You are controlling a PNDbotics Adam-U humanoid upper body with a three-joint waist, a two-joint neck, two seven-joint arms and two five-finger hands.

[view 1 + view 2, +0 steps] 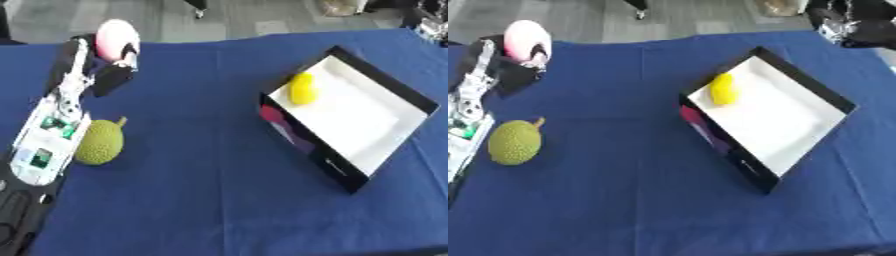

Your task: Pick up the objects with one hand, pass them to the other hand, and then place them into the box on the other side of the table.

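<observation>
Left hand: we see it [118, 57] at the far left of the table [201, 190], at the end of the left arm, which runs in from the lower left corner.
Hand state: its fingers are curled round the pink ball [115, 36], which sits in the top of the hand at the far edge of the cloth. The ball is lifted clear of the table.
Right hand: we see it at the top right corner of both views, but how far it is open or raised is unknown to us.
Box: the box [398, 87] lies on the right side, black-walled with a white floor, turned askew so that its long axis runs from far left to near right.
Box contents: one yellow fruit [303, 88] lies in the far left corner of the box, close to the wall.
Green fruit: a bumpy green fruit [514, 142] with a short stem lies on the cloth just beside the left forearm, nearer to us than the ball.
Key relation: the box lies well apart from the left hand, to its right and somewhat nearer. The ball is on the left arm's side; the box is on the right arm's side.
Step in hand: we judge that the ball is grasped and the pass to the right hand is not yet done.
Next move: we judge the left hand must carry the ball rightward, toward mid-table, to meet the right hand.
Risk: a round ball may slip at the handover.
</observation>
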